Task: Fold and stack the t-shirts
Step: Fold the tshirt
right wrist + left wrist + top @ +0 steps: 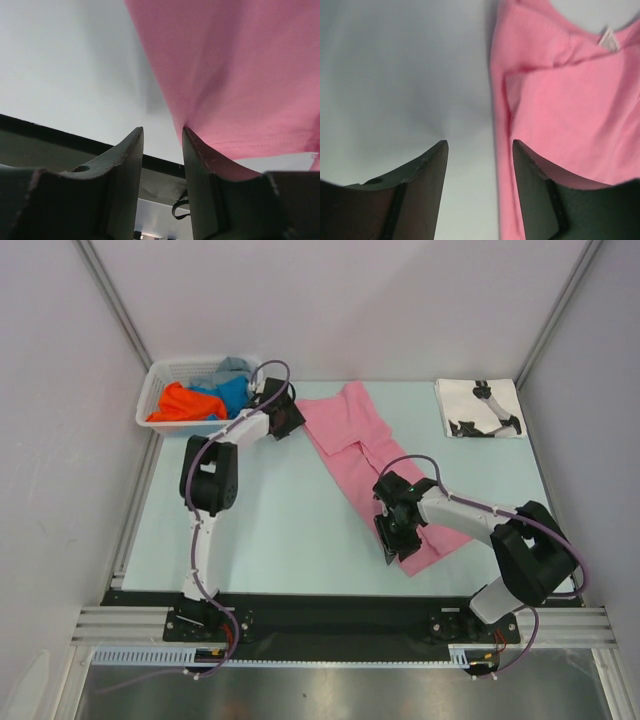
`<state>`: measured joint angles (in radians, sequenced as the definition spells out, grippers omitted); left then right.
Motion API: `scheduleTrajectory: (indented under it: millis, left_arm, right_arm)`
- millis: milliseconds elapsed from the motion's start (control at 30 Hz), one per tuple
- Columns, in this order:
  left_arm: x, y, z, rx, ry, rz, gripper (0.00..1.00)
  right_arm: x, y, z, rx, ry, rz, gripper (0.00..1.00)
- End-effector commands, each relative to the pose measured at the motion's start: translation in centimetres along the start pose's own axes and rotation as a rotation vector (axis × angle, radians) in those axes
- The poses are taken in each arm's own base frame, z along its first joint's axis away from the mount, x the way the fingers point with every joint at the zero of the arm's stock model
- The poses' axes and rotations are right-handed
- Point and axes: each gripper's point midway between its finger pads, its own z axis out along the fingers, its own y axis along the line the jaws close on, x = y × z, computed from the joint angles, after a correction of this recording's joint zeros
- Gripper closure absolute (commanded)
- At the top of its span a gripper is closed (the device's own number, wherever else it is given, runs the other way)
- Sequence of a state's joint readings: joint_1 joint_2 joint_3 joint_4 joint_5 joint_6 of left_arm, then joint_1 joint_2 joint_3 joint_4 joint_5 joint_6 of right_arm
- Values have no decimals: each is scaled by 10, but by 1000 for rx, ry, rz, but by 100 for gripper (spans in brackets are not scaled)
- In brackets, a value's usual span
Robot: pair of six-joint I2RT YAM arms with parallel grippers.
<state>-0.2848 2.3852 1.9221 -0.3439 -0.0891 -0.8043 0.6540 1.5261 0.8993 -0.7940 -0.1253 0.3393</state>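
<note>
A plain pink t-shirt (375, 455) lies folded into a long strip, running diagonally across the middle of the table. My left gripper (288, 418) is low at the strip's far left edge. In the left wrist view the left gripper (480, 145) is open over bare table, and the pink t-shirt (570, 100) lies past its right finger. My right gripper (390, 540) is at the strip's near left edge. There the right gripper (162, 132) is open with nothing between the jaws, and the pink t-shirt (240, 75) rests against the outer side of its right finger.
A white lattice basket (150, 400) at the far left holds an orange t-shirt (180, 402), a blue one (232, 395) and a grey one (232, 366). A folded white t-shirt with black print (480, 407) lies at the far right. The black front rail (330, 610) borders the near edge.
</note>
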Motion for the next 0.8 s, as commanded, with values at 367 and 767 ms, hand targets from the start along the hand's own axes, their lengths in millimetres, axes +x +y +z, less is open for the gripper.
scheduleTrajectory:
  millis: [367, 767]
  left_arm:
    - [2, -23, -176, 133, -3, 163, 39]
    - [3, -13, -256, 199, -59, 166, 40]
  right_arm:
    - [11, -16, 3, 128, 28, 24, 58]
    - [21, -28, 19, 214, 106, 24, 73]
